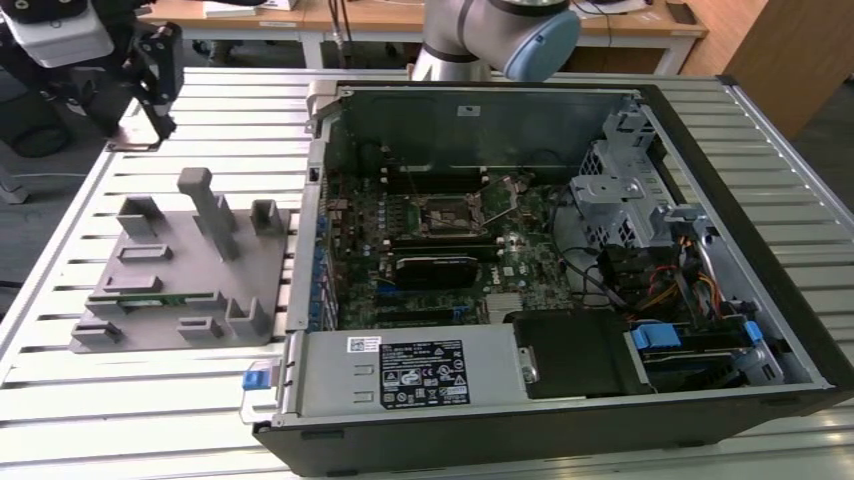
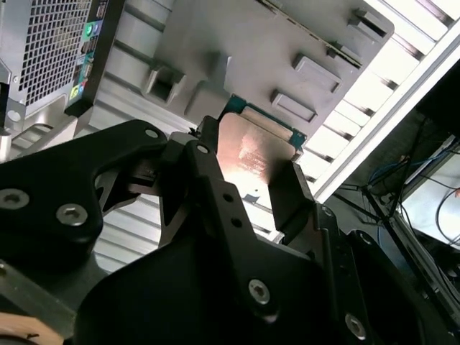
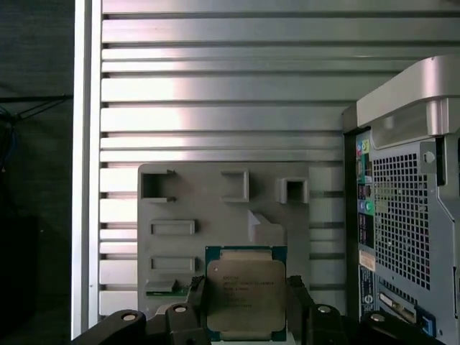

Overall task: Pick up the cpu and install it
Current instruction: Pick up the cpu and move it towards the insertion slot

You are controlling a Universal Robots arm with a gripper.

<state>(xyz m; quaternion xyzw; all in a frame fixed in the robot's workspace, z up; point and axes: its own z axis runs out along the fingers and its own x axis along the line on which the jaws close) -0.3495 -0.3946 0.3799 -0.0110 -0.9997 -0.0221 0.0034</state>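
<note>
While claw (image 3: 246, 305) is clamped on cpu (image 3: 246, 287) by two opposite edges, near grey tray (image 3: 223, 208) on desk (image 3: 215, 86), well apart from socket (image 1: 447, 210): thin edge hold. Likely risks: chip tilts or slips; skewed seating damages socket.

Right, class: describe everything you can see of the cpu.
The cpu is a flat square chip: a silvery metal top with faint print over a thin green rim. The end effector clamps its opposite edges between two black fingers, holding it in the air, off the grey tray.
</note>
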